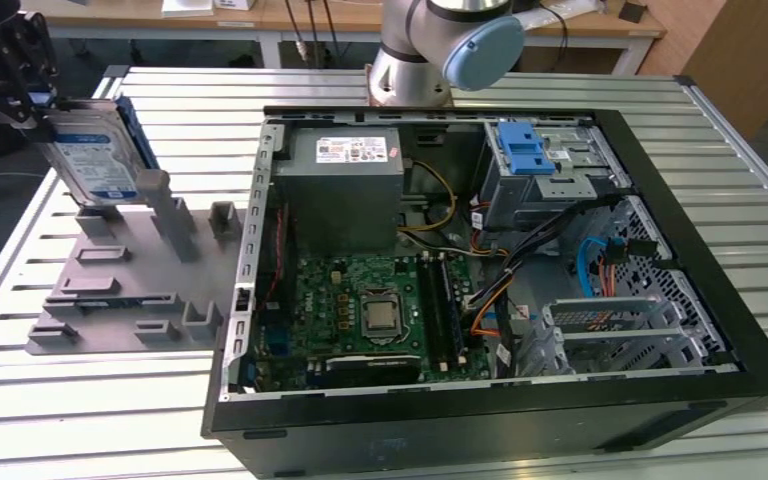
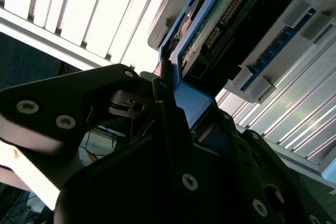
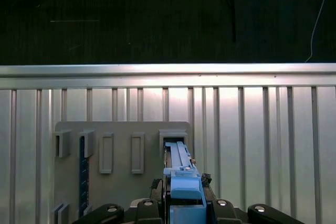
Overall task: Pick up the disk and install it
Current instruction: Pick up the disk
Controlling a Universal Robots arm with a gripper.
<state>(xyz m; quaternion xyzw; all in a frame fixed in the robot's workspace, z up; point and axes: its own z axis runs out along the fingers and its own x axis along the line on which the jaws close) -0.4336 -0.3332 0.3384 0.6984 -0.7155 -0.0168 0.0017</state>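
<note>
The disk (image 1: 95, 158) is a silver drive with a white-and-blue label and blue side rails. It stands upright and slightly tilted at the far left of the exterior view, its lower edge at the posts of the grey holder plate (image 1: 117, 290). My gripper (image 1: 40, 98) is shut on its upper end. In the first wrist view the disk (image 3: 178, 163) shows edge-on between the fingers, over a slot of the holder plate (image 3: 121, 129). The second wrist view shows the disk's circuit-board side (image 2: 226, 19) and a dark finger (image 2: 165, 108) against its blue rail.
An open black computer case (image 1: 491, 425) lies on the slatted metal table (image 1: 91, 420). Inside are a grey metal box with a sticker (image 1: 344, 195), a green board (image 1: 357, 310) and a grey cage with a blue latch (image 1: 531, 150). The arm's base (image 1: 418, 60) stands behind the case.
</note>
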